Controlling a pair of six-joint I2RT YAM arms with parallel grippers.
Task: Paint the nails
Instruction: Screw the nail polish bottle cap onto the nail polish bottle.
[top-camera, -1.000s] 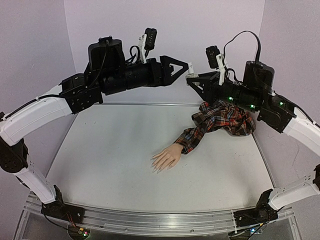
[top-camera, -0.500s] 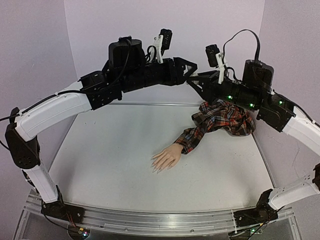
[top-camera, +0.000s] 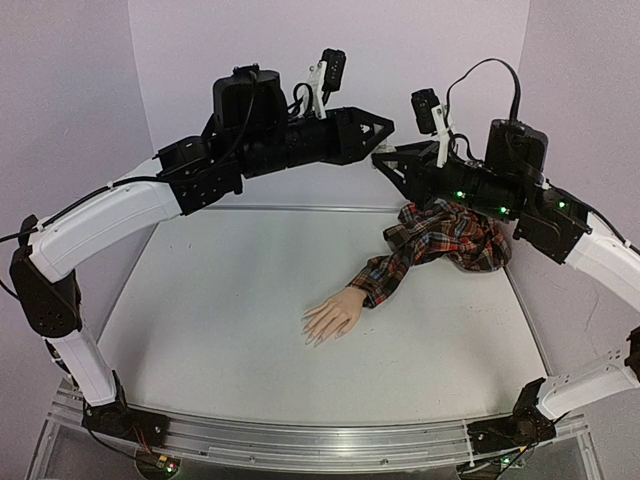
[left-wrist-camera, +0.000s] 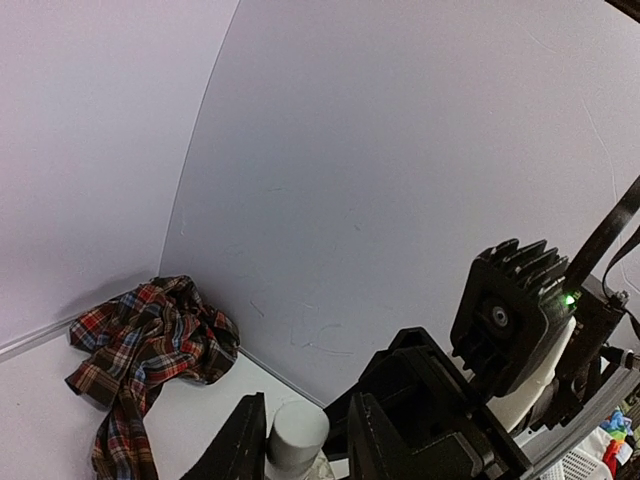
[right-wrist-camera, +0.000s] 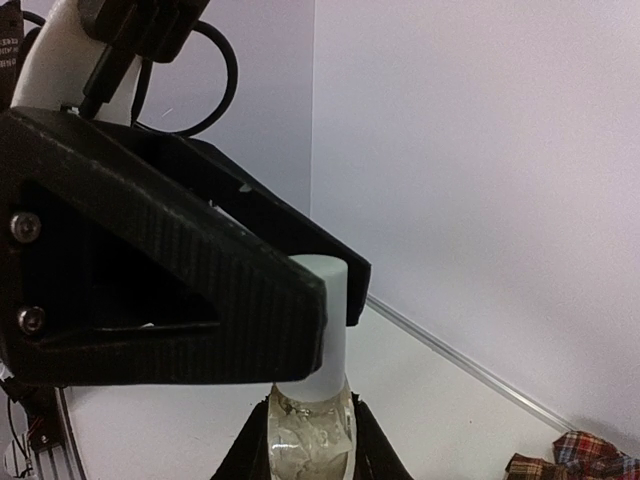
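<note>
The left gripper (left-wrist-camera: 305, 420) has its jaws drawn in close around the white cap (left-wrist-camera: 297, 432) of a small clear bottle (right-wrist-camera: 310, 430). One finger lies against the cap and the other sits just beside it, so I cannot tell whether they are pinching it. The right gripper (top-camera: 383, 160) is clamped on the bottle's body and holds it upright, high above the far side of the table (top-camera: 220, 300). The nails (top-camera: 313, 338) are well below. They are on the mannequin hand (top-camera: 333, 316), which lies palm down near the table's middle. Its plaid sleeve (top-camera: 400, 265) trails back toward the right arm.
</note>
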